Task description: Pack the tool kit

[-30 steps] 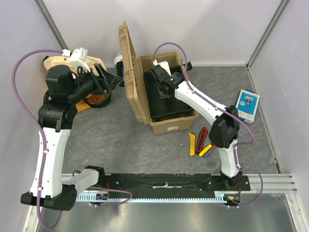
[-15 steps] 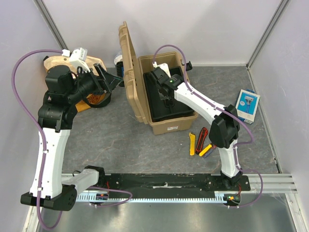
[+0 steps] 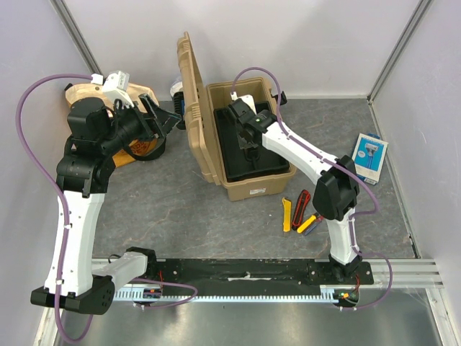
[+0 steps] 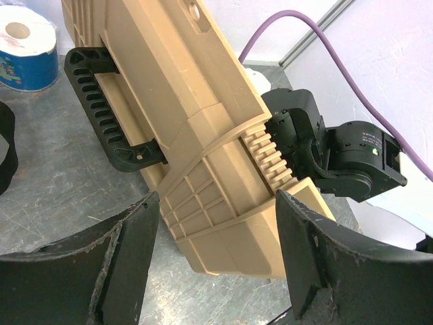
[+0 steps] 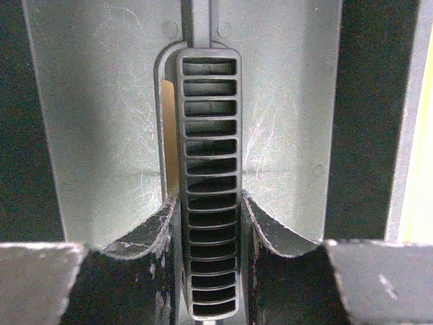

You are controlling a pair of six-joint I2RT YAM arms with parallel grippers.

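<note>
The tan ribbed toolbox (image 3: 256, 189) stands open at the table's middle, its lid (image 3: 191, 94) upright on the left. Inside it sits the black inner tray (image 3: 234, 155). My right gripper (image 3: 250, 148) reaches down into the box and is shut on the tray's slotted centre handle (image 5: 210, 169), one finger on each side of it. My left gripper (image 4: 216, 264) hangs open just left of the lid (image 4: 169, 101), near its black carry handle (image 4: 105, 101), touching nothing. A yellow cutter (image 3: 287, 214), a red cutter (image 3: 301, 207) and screwdrivers (image 3: 310, 223) lie on the table right of the box.
A flat blue-white packet (image 3: 370, 157) lies at the right. A yellow cloth bag (image 3: 137, 148) and a tan object (image 3: 86, 94) sit behind my left arm. A paper roll (image 4: 28, 47) stands behind the lid. Walls close in the table on three sides.
My right wrist has shifted slightly inside the box while keeping hold of the tray handle. The left arm and the loose tools have not moved.
</note>
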